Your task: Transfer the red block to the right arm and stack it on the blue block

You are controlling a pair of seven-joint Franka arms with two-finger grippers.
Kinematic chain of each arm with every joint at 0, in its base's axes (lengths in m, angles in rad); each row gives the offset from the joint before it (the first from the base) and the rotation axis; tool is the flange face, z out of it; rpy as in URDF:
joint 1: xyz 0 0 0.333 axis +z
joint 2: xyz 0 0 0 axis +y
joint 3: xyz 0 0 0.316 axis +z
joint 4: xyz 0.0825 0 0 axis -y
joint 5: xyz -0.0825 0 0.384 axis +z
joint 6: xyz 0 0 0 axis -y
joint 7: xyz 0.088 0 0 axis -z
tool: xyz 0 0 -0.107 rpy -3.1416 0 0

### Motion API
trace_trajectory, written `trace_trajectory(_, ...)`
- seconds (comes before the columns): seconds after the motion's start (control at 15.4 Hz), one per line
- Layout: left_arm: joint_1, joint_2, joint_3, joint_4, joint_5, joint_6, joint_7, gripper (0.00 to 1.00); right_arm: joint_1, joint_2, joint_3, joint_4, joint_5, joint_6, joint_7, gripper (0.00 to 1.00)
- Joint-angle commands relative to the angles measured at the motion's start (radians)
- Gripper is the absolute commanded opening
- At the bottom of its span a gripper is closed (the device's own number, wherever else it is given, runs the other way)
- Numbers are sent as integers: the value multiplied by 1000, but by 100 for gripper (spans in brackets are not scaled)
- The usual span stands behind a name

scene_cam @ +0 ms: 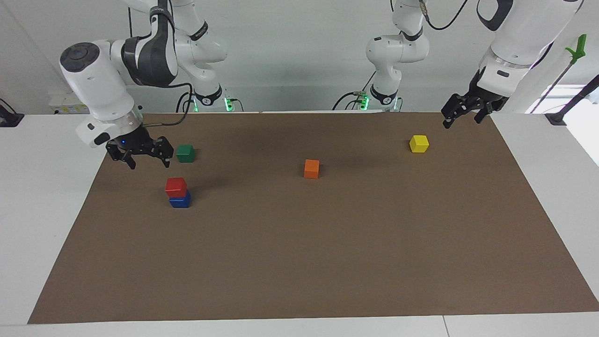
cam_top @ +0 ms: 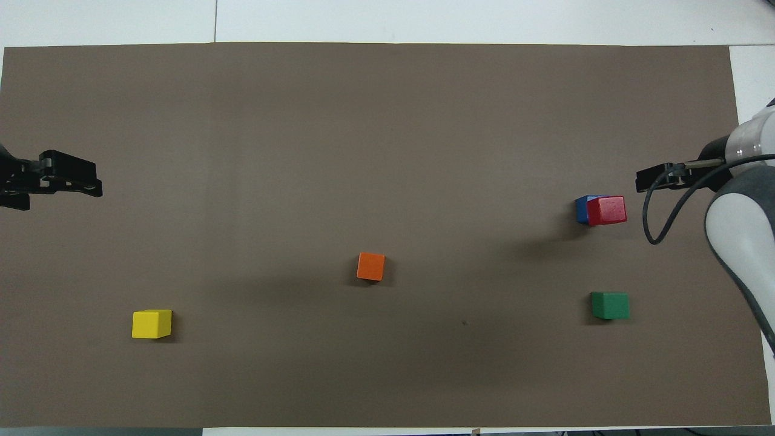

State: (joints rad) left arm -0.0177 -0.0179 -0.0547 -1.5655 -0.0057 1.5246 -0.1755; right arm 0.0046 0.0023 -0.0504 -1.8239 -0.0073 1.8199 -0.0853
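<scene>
With the red block (scene_cam: pixel 176 186) resting slightly askew on the blue block (scene_cam: pixel 180 201), both our tools spread empty, right tool (scene_cam: pixel 139 155) raised beside it, we judge a jolt could topple it.

Both arms are built of glossy white rounded link housings joined by dark grey and black joint bands. The right arm (scene_cam: pixel 100 89) ends in a cylindrical white wrist with a dark round end cap; a thin black cable loops along it to the wrist. Its black two-finger right gripper (scene_cam: pixel 146 158) carries a small blue light at its base. The left arm (scene_cam: pixel 514 42) carries a matching black left gripper (scene_cam: pixel 461 114). Green indicator lights glow at the arm bases.
</scene>
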Motion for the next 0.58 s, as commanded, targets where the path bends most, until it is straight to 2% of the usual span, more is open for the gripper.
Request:
trace_trajectory(0.0,2,-13,4,-13,-7,0,10,100,-15,-1,15,118,-11,-193,-25,100)
trace_trajectory(0.19,2,-13,4,-13,-7,0,10,100,-18,-1,12,202,-11,-318,-57,100)
trace_trajectory(0.52,2,-13,4,-13,-7,0,10,100,-29,-24,11,216,-11,-338,-71,100)
